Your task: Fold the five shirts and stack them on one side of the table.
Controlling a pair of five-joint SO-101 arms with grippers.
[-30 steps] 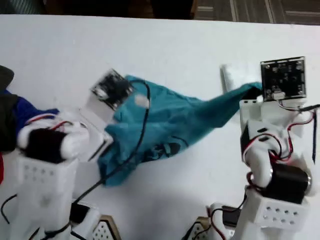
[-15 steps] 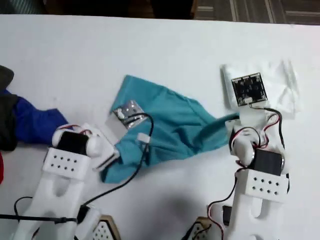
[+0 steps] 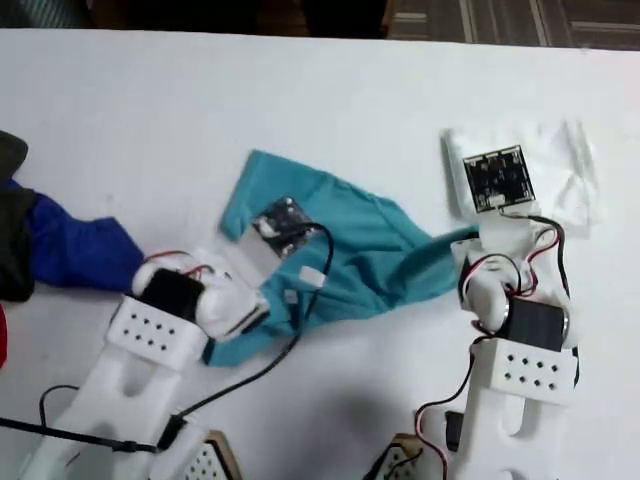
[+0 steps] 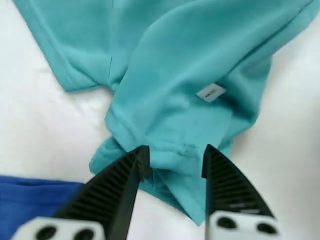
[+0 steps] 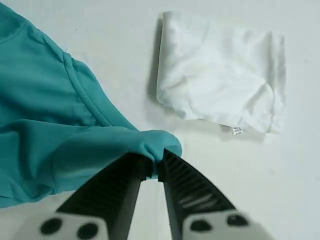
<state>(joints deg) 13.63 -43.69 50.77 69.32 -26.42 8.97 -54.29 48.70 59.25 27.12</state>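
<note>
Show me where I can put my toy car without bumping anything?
The far strip of table beyond the teal shirt is bare, and so is the near patch between the left arm and the right arm. Crowded: the middle, with the teal shirt, the white shirt right of it, and the blue shirt at the left edge.

Teal shirt [image 3: 365, 250] reads to me as soft matt knit cloth, stitched hem, small woven tag. White shirt [image 5: 220, 75] — matt cloth, creased. Blue shirt [image 3: 80, 255] matt cloth. Table [image 3: 150, 120] smooth, matt white. My left gripper [image 4: 172, 159], right gripper [image 5: 156, 161] — black ribbed plastic jaws, white plastic bodies.
</note>
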